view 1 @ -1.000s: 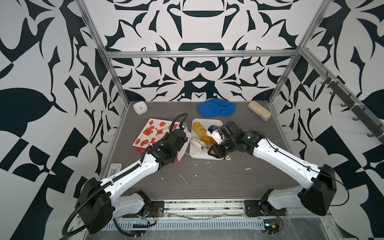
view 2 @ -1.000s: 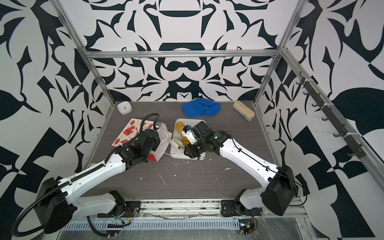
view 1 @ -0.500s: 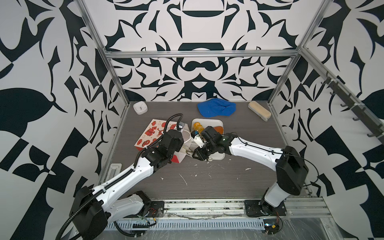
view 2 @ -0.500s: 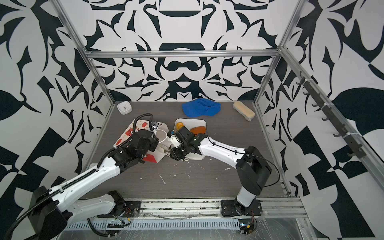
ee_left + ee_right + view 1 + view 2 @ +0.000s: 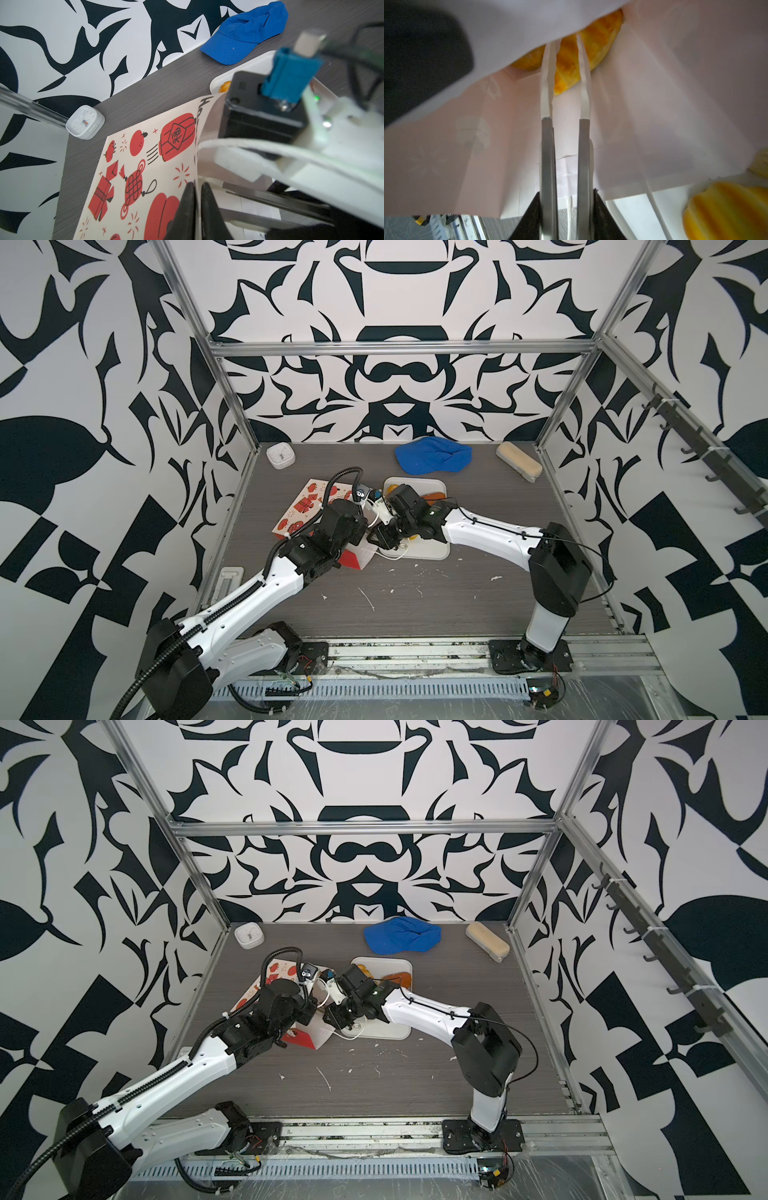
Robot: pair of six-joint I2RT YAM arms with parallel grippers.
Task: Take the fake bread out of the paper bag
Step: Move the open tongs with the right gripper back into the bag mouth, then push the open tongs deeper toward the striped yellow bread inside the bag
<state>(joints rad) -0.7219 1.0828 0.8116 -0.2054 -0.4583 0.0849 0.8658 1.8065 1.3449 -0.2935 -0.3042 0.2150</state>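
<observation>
You look at a dark grey worktop (image 5: 415, 605) between black-and-white patterned walls. The paper bag (image 5: 305, 506) lies there on its side, with its mouth just beside the white tray (image 5: 432, 553). The left gripper (image 5: 197, 185) holds its fingers (image 5: 188, 201) closed on the upper edge of the bag. The right gripper (image 5: 564, 40) is inside the bag, with its fingers (image 5: 547, 83) apart and the tips over the golden braided loaf (image 5: 566, 68). A yellow croissant (image 5: 724, 209) lies outside, on the tray.
</observation>
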